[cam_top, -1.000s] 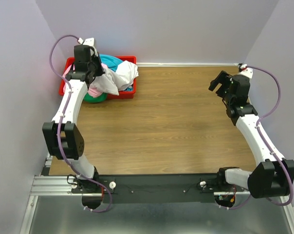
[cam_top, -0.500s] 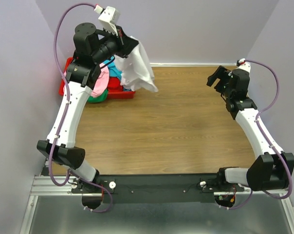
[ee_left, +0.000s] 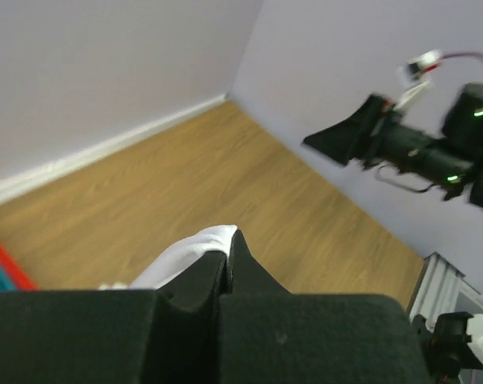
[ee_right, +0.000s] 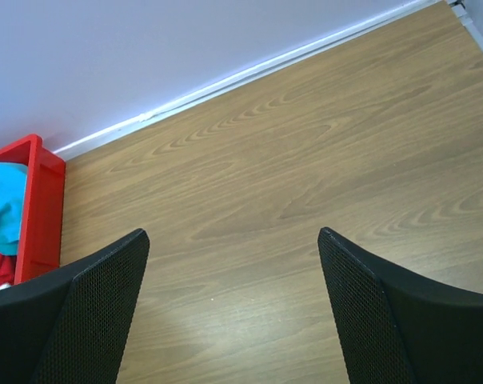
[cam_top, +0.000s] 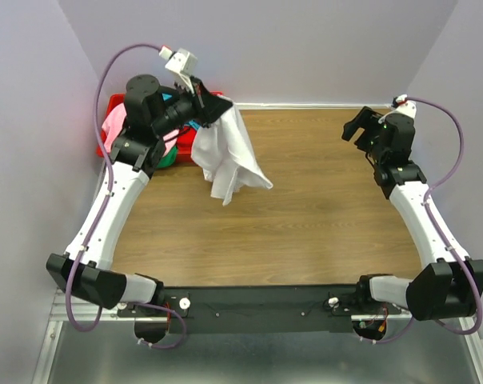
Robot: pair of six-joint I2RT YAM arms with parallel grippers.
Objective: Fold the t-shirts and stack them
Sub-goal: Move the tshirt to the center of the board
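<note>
White t-shirt (cam_top: 225, 156): hanging bunched in mid-air over the far-left part of the table (cam_top: 305, 216), dangling from the left gripper (cam_top: 216, 110), itself clamping tight on a fold at the cloth's top edge. Trailing down and slightly rightward from that pinch, long axis running near vertical, one loose corner flaring toward the table's middle; lowest hem looking close to the wood, touching or not being hard to tell from above.

Lying well to the left of the right gripper (cam_top: 360, 132), which is standing wide, holding nothing and hovering near the far-right corner. Being nearer by far: the left arm.

Probably calling next for lowering and spreading the cloth flat on the wood between the two arms, with the right side reaching across for a free corner.

Offering a smooth, level wood-grain top, bare board showing mid-table. Closing in on three sides: plain pale walls. Sitting just behind the pinch: red bin (cam_top: 113, 102), holding a pink t-shirt (cam_top: 112, 124) and a teal t-shirt (ee_right: 1, 204).
</note>
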